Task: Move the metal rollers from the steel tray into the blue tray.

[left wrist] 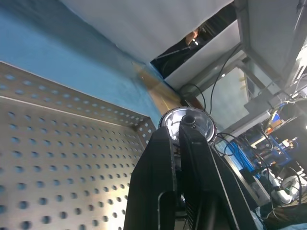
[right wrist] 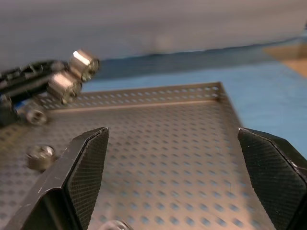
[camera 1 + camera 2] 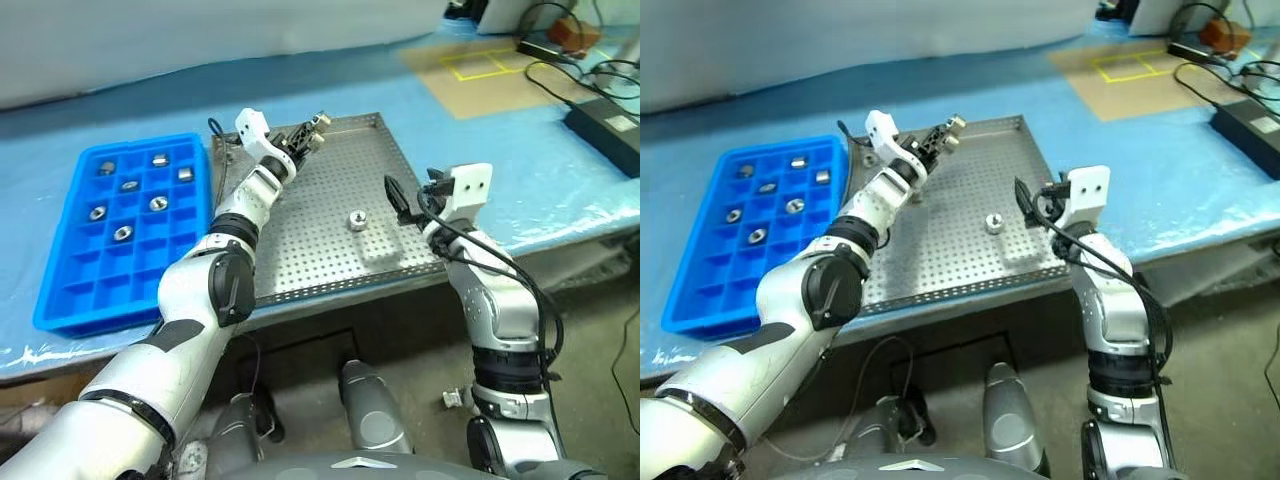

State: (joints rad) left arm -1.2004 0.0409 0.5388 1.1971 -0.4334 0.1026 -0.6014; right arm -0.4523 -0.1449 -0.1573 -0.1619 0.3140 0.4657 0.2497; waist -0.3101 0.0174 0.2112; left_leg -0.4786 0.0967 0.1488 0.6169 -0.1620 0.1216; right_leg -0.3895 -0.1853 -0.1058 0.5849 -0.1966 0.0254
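The steel tray lies in the middle of the blue-covered table. My left gripper hovers over its far edge, shut on two metal rollers held at the fingertips. One roller lies loose on the perforated floor, just left of my right gripper. That gripper is open and empty above the tray's right side; in the right wrist view its fingers stand wide apart. Two more rollers lie below the left gripper. The blue tray sits to the left with several rollers in its far compartments.
Black cables and a power brick lie at the far right of the table. A brown mat with yellow tape sits beyond the steel tray. The table's front edge runs just under both trays.
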